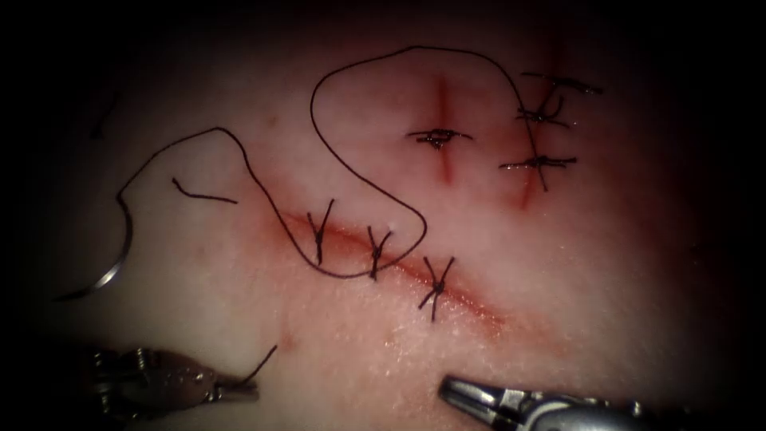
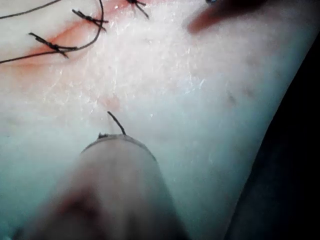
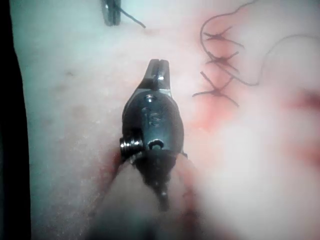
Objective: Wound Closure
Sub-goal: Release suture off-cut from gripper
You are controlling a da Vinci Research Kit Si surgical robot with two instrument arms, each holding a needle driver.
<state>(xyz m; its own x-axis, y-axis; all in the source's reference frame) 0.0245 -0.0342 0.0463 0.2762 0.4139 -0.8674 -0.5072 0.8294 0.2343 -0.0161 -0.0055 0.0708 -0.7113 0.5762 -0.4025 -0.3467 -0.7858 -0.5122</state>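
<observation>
The curved needle [image 1: 114,267] lies free on the tissue [image 1: 558,263] left of the cut, held by neither tool and not in the tissue. Its thread [image 1: 335,152] runs up and loops across the stitched diagonal cut [image 1: 479,307], which carries three knotted stitches [image 1: 377,251]. My left tool [image 1: 243,391] sits low on the left, shut on a short thread piece [image 1: 267,359] that sticks up from its tip [image 2: 117,123]. My right tool [image 1: 453,391] lies below the cut's right end, jaws shut [image 3: 157,67] and holding nothing.
A loose cut thread end [image 1: 203,194] lies left of the cut. Farther back are two short cuts with knotted stitches, one in the middle [image 1: 439,137] and one on the right [image 1: 541,162]. Red fluid stains the diagonal cut's edges.
</observation>
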